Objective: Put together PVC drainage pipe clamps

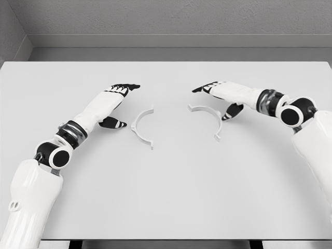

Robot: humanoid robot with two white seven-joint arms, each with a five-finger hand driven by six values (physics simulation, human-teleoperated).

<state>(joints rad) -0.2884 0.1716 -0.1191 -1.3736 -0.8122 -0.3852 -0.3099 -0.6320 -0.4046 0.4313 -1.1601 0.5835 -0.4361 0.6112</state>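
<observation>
Two white half-ring clamp pieces lie flat on the white table (166, 192). The left clamp half (140, 127) curves open toward the right, just right of my left hand (120, 101). The right clamp half (211, 118) curves open toward the lower left, just below my right hand (218, 96). Both hands hover over the table with fingers extended and thumbs spread, holding nothing. Neither hand touches its clamp piece. A gap of bare table separates the two halves.
The table stops short of a grey wall (166, 21) at the back, and its front edge (166, 239) runs along the bottom of the view.
</observation>
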